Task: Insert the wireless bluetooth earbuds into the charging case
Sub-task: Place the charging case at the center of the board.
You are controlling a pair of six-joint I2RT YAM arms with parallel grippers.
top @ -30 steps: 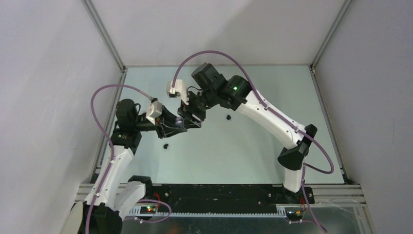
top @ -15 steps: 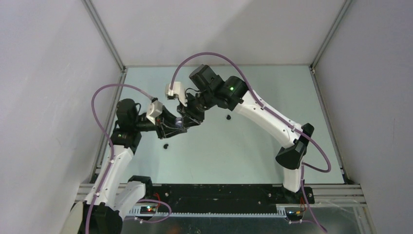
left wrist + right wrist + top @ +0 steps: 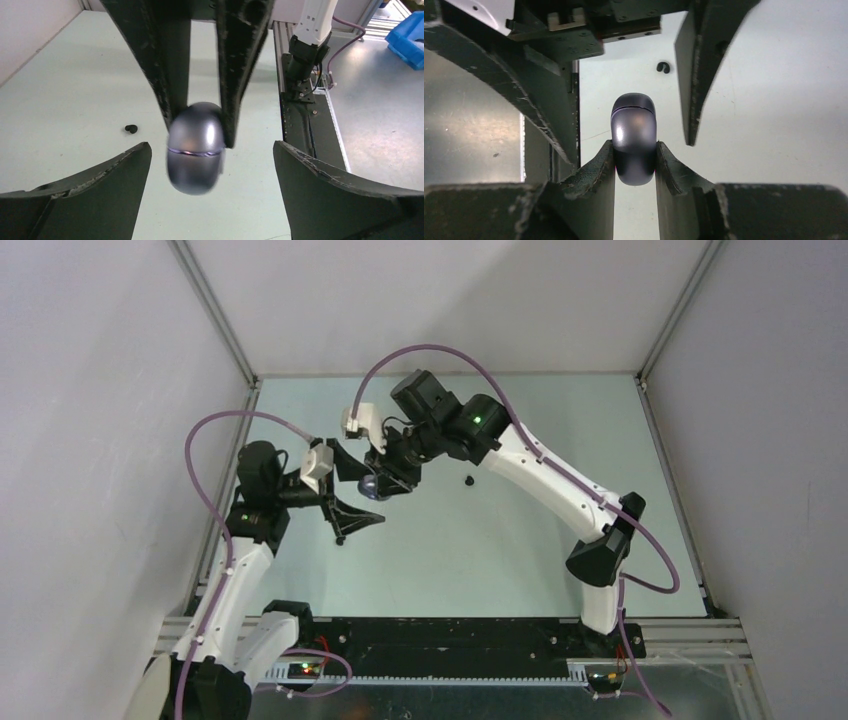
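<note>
Top camera: saw the right gripper (image 3: pixel 381 483) pinching the charging case (image 3: pixel 371 486) at about 10 o'clock from the middle of the table (image 3: pixel 520 540). Found the left gripper (image 3: pixel 352 492) at 9 o'clock of the case, its fingers spread wide, one toward 12 and one toward 6 o'clock. Spotted a black earbud (image 3: pixel 468 480) lying on the table at 3 o'clock of the case, well apart from it.

Left wrist camera: saw this gripper's own fingers (image 3: pixel 100 175) low at 8 and 4 o'clock, wide apart, with the case (image 3: pixel 192 165) between them and touched by neither. Noted the right gripper (image 3: pixel 200 132) hanging in from 12 o'clock, pressed onto the case's upper half. Made out a glossy grey, rounded shell, slightly blurred, with a thin seam across its middle, held clear of the table. Picked out a black earbud (image 3: pixel 131 129) on the table at 9 o'clock of the case.

Right wrist camera: saw this gripper's fingers (image 3: pixel 599 170) rising from 6 o'clock, clamped on the sides of the case's lower half, with the seam near its far end. Found the left gripper's fingers at 10 and 1 o'clock, apart on either side. Spotted a black earbud (image 3: pixel 663 67) on the table at 12 o'clock of the case; could not tell whether it was the same bud.
</note>
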